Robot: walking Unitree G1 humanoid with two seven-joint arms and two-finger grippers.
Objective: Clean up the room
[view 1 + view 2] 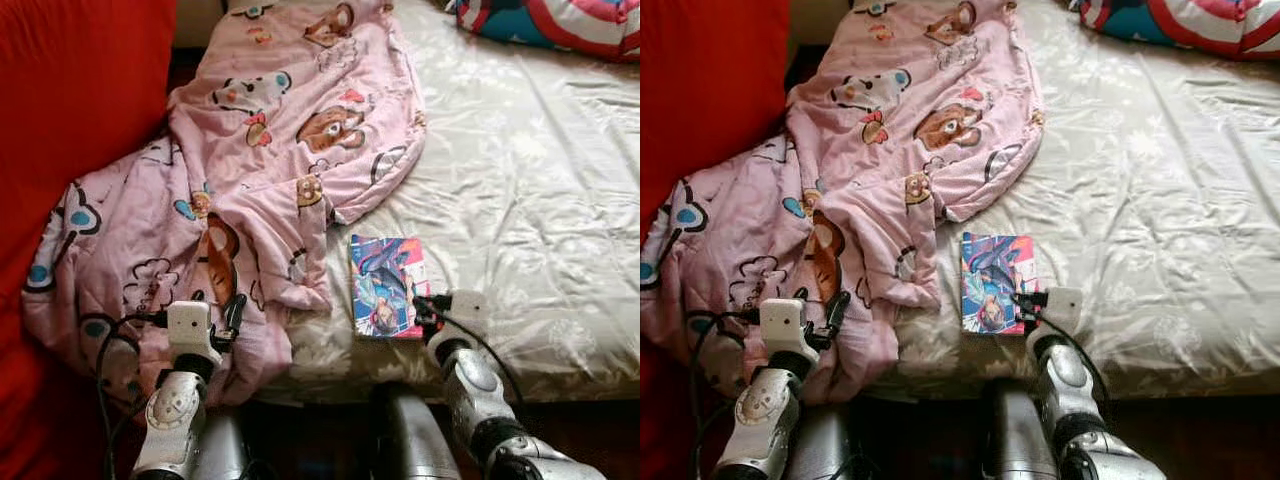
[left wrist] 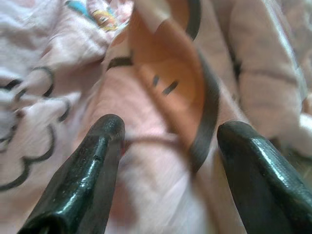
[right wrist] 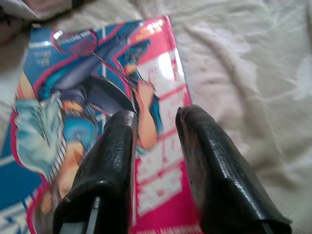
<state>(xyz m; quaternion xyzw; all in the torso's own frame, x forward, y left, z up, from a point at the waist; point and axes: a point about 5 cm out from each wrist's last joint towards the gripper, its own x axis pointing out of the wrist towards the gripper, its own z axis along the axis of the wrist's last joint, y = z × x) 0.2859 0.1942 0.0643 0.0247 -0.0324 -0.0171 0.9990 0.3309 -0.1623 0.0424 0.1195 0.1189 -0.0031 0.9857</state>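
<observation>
Nearest the camera, the left gripper (image 2: 165, 141) is held over the near folds of the pink cartoon-print blanket (image 1: 260, 170), at the bed's near edge; its jaws are spread wide with nothing between them, and the fabric lies just beyond the fingertips (image 2: 105, 129). The right gripper (image 3: 156, 122) is positioned at the near right corner of a comic book (image 1: 385, 285), its jaws parted by a narrow gap and poised over the pink edge of the cover; whether the cover is touched cannot be told, and nothing is gripped. The comic book is laid flat, face up, on the pale patterned bedsheet (image 1: 520, 200) close to the front edge of the bed, just beside the blanket's hanging corner. The blanket is spread in a crumpled heap from the near left edge up across the bed's left side, against a red surface (image 1: 70, 110). At the far right corner, a red, white and blue pillow (image 1: 570, 25) is seen.
</observation>
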